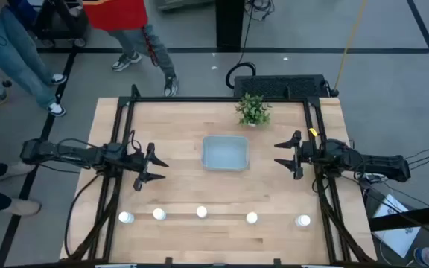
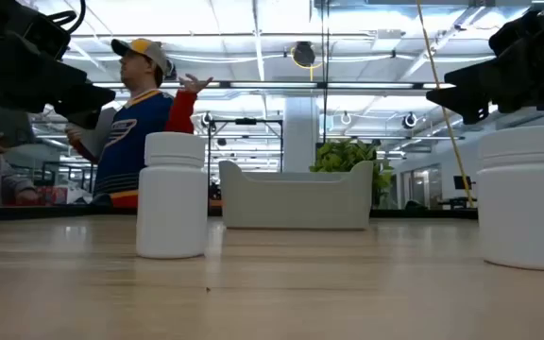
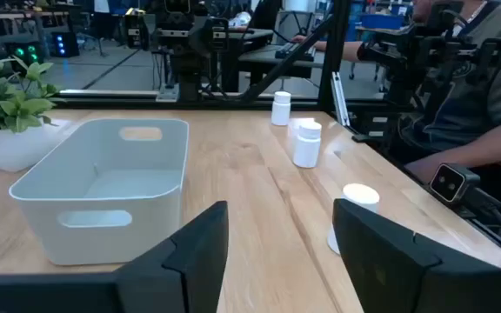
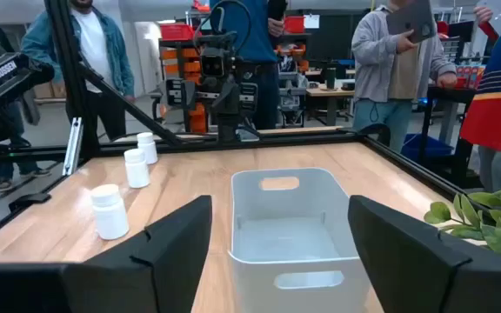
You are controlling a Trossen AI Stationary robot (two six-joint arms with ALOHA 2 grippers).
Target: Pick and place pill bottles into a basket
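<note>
Starting: basket (image 1: 226,152) empty, five bottles (image 1: 201,213) near | left gripper (image 1: 149,168) wide, right gripper (image 1: 287,152) wide, both holding nothing | next I reach down, grab one.

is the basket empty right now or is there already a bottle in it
Empty. The high view shows only bare floor inside the basket, and all five pill bottles stand in a row on the table.

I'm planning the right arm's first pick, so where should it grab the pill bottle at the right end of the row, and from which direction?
Grip that pill bottle across its round body, just below the cap, coming straight down from above. It stands upright with bare table all around and its nearest neighbour well apart, so the fingers can likely straddle it. The right gripper is open, beside the basket.
</note>
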